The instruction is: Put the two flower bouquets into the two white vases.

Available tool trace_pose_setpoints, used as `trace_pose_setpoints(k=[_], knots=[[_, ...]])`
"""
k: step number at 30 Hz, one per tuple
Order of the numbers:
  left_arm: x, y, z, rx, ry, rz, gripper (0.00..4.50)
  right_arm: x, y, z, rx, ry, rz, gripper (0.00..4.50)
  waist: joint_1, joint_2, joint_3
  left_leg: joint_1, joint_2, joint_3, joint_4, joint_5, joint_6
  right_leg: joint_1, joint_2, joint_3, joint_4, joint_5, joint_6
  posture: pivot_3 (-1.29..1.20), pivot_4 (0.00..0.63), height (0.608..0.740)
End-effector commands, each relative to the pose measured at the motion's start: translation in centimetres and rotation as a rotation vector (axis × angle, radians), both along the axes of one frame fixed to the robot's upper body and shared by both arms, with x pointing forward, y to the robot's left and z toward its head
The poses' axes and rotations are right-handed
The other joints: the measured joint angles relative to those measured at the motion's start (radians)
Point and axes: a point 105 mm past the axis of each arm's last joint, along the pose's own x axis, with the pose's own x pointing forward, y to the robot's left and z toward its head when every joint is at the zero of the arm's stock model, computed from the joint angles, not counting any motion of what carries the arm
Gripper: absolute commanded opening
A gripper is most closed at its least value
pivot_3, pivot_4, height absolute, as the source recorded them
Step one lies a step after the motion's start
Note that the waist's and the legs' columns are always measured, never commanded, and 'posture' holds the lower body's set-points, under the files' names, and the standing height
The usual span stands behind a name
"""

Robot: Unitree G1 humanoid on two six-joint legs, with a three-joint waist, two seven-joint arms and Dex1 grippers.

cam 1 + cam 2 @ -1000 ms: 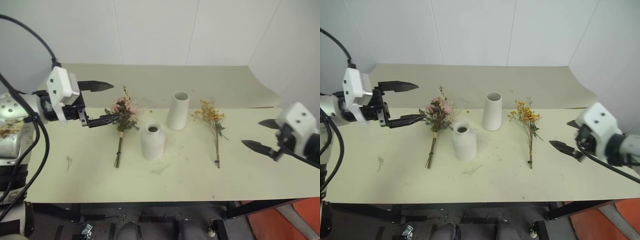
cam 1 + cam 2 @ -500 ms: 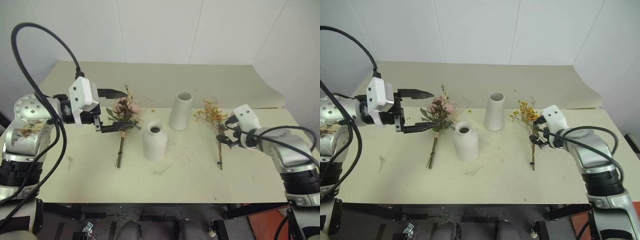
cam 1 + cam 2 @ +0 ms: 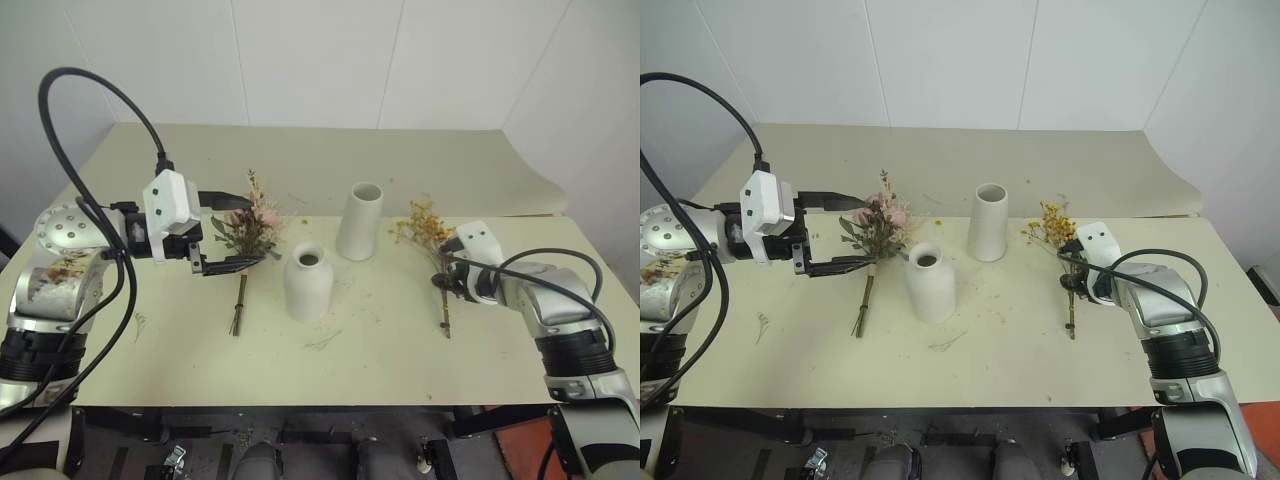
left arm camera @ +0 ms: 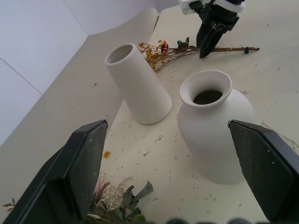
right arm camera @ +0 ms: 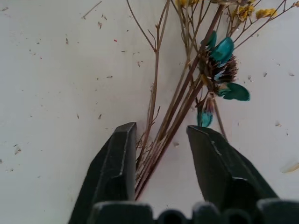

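Both vases point(image 3: 329, 258) stood empty; the right hand point(image 5: 161, 151) straddled the yellow sprig's point(image 5: 187, 88) stems, half-closed, while the left hand point(image 3: 232, 229) gaped over the pink bouquet point(image 3: 247, 229).

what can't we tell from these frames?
- Right gripper: fingers straddle the yellow sprig's stems, but contact is not shown; the right eye view is too small.
- Pink bouquet: cut off by the left wrist view's edge.
- Short vase: its dark inside shows, but not down to the bottom.
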Motion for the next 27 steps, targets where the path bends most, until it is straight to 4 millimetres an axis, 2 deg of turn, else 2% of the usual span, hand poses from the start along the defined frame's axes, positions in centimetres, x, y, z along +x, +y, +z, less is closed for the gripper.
trace_pose_setpoints(k=[1,3,5,7,9,11,14,17,18,23,25,27], knots=[[-0.5,0.3,1.3,0.001,-0.068,0.005,4.5,0.2,-0.7,1.2,0.004,-0.036,-0.022,0.78,0.0,0.0,0.0,0.0,0.0,0.0,0.0,0.0,0.0,0.0,0.0,0.0,0.0,0.0,0.0,0.0,0.15,0.74],[-0.5,0.3,1.3,-0.001,-0.068,0.005,4.5,0.2,-0.9,1.0,-0.007,-0.025,-0.033,0.12,0.0,0.0,0.0,0.0,0.0,0.0,0.0,0.0,0.0,0.0,0.0,0.0,0.0,0.0,0.0,0.0,0.15,0.74],[-0.5,0.3,1.2,-0.001,-0.069,0.006,4.5,0.2,-1.2,0.7,-0.02,-0.017,-0.043,0.05,0.0,0.0,0.0,0.0,0.0,0.0,0.0,0.0,0.0,0.0,0.0,0.0,0.0,0.0,0.0,0.0,0.15,0.74],[-0.5,0.3,1.2,-0.001,-0.071,0.008,4.5,0.5,-1.6,1.5,-0.043,-0.075,-0.066,0.05,0.0,0.0,0.0,0.0,0.0,0.0,0.0,0.0,0.0,0.0,0.0,0.0,0.0,0.0,0.0,0.0,0.15,0.74],[-0.4,0.4,1.3,-0.001,-0.072,0.01,4.5,1.3,-1.9,3.7,-0.061,-0.22,-0.103,0.05,0.0,0.0,0.0,0.0,0.0,0.0,0.0,0.0,0.0,0.0,0.0,0.0,0.0,0.0,0.0,0.0,0.15,0.74],[-0.4,0.4,1.3,0.0,-0.073,0.012,4.5,2.2,-1.9,7.8,-0.062,-0.471,-0.137,0.05,0.0,0.0,0.0,0.0,0.0,0.0,0.0,0.0,0.0,0.0,0.0,0.0,0.0,0.0,0.0,0.0,0.15,0.74],[-0.3,0.4,1.4,0.002,-0.074,0.013,4.5,2.3,-1.3,13.6,-0.022,-0.803,-0.148,0.05,-0.006,0.0,0.0,0.0,0.0,0.0,-0.001,0.0,0.0,-0.001,0.0,0.0,0.0,0.0,0.0,0.0,0.15,0.74],[-0.2,0.3,1.5,0.001,-0.076,0.01,4.5,2.6,0.1,17.0,0.069,-0.956,-0.115,0.05,-0.013,0.001,0.0,0.0,0.0,0.0,-0.001,0.0,0.0,-0.001,0.0,0.0,0.0,0.0,0.0,0.0,0.15,0.74],[-0.1,0.3,1.5,-0.001,-0.076,0.009,4.5,2.7,0.8,18.2,0.148,-1.004,-0.087,0.05,-0.015,0.001,0.0,0.0,0.0,0.0,-0.001,0.0,0.0,-0.001,0.0,0.0,0.0,0.0,0.0,0.0,0.15,0.74],[0.3,1.2,1.9,-0.022,-0.086,0.055,4.5,3.8,4.1,22.5,0.492,-1.151,0.004,0.05,-0.03,0.001,0.0,0.001,0.0,0.0,-0.001,0.0,0.0,0.0,0.0,0.0,0.001,0.0,0.0,0.0,0.15,0.74],[0.6,2.0,2.1,-0.028,-0.094,0.101,4.5,4.6,5.1,23.2,0.665,-1.144,0.015,0.05,-0.031,0.001,0.001,0.001,0.001,0.0,-0.002,0.0,0.0,0.0,0.0,0.0,0.001,0.0,0.0,0.0,0.15,0.74],[0.6,2.6,2.1,-0.023,-0.1,0.129,4.5,5.3,6.1,23.3,0.729,-1.133,0.036,0.05,-0.031,0.002,0.001,0.001,0.001,0.0,-0.002,0.0,0.0,-0.001,0.0,0.0,0.002,0.0,0.0,0.0,0.15,0.74]])
